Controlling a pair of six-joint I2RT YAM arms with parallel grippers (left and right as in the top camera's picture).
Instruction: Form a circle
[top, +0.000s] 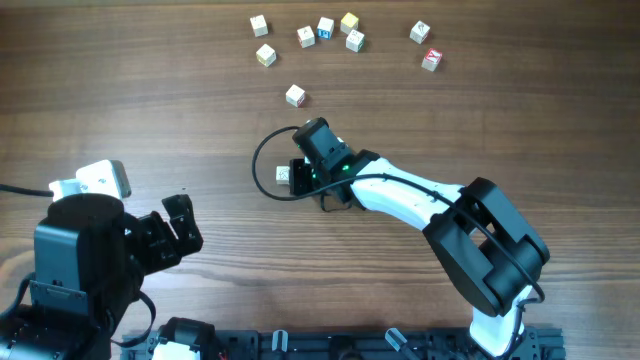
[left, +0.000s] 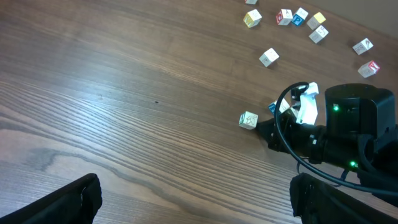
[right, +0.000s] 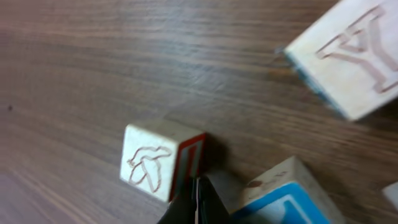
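Note:
My right gripper (top: 298, 173) is shut, its tips low on the table mid-scene. Its closed tips (right: 198, 194) sit between a pale cube with a red side (right: 155, 160) and a blue-faced cube (right: 289, 200), touching or nearly touching both. A third cube carved with a Y (right: 351, 56) lies further off. In the overhead view only the red-sided cube (top: 284, 174) shows beside the fingers; the arm hides the others. Whether these cubes make the circle I cannot tell. My left gripper (top: 175, 222) hangs open and empty at the near left, its fingers (left: 68, 199) wide apart over bare wood.
Several loose letter cubes lie along the far edge, among them one with a blue face (top: 325, 28) and one with red (top: 431, 60). A single cube (top: 295, 95) lies closer. A black cable loop (top: 262, 165) hangs off the right gripper.

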